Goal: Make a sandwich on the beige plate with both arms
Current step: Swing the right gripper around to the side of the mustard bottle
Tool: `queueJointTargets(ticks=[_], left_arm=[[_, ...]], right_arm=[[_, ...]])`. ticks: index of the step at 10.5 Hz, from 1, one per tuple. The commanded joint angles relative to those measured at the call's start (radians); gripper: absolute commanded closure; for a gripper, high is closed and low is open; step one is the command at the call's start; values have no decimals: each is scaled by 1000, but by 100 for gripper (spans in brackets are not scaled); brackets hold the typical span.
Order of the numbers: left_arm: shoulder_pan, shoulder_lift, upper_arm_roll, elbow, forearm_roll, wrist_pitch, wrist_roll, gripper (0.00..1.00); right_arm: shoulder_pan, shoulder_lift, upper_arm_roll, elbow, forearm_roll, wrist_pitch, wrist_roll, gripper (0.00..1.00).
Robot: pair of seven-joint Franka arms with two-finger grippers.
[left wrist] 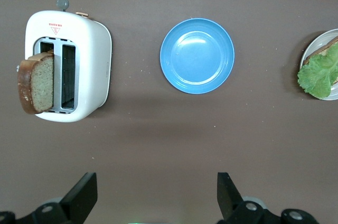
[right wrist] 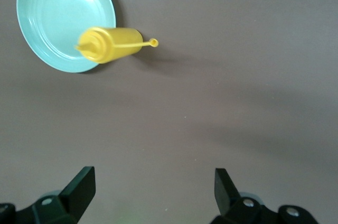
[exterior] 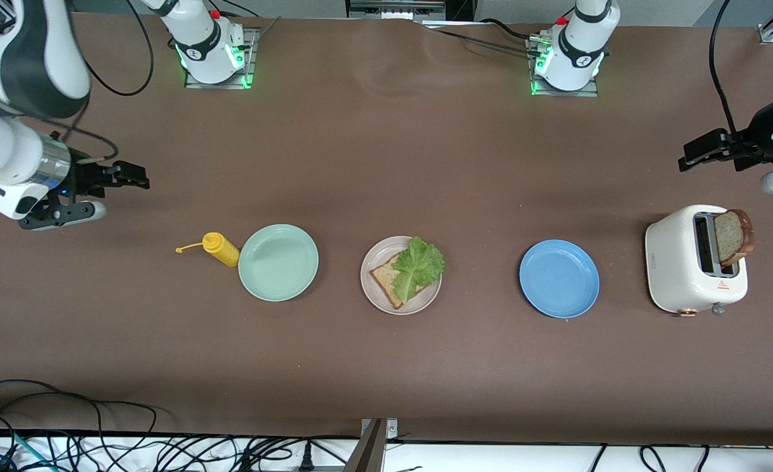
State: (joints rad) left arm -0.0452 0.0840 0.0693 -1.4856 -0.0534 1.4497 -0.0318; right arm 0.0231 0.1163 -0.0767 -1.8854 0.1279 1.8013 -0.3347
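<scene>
Brown-covered table [exterior: 373, 151] under even light, tangled black cables [exterior: 130, 446] along its white camera-side edge.

Beige plate [exterior: 370, 288]: round, pale, with a raised rim, lying flat on the desk midway along its length, between a mint green plate and a blue plate. On it lies one tan wholegrain bread slice [exterior: 385, 280] with dark crust, flat. A ruffled green lettuce leaf [exterior: 417, 265] covers much of that slice and overhangs the plate rim toward the left arm's end. A second bread slice [exterior: 732, 236] stands upright in a white toaster near the left arm's end of the desk.
</scene>
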Motion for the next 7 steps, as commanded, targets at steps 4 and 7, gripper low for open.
queueJointTargets(ticks=[4, 7], left_arm=[[10, 3, -6, 11, -13, 1, 21, 0], [10, 5, -6, 11, -13, 1, 21, 0]], right_arm=[[-67, 2, -28, -181, 212, 271, -474, 0], [-120, 74, -28, -182, 382, 296, -773, 0]])
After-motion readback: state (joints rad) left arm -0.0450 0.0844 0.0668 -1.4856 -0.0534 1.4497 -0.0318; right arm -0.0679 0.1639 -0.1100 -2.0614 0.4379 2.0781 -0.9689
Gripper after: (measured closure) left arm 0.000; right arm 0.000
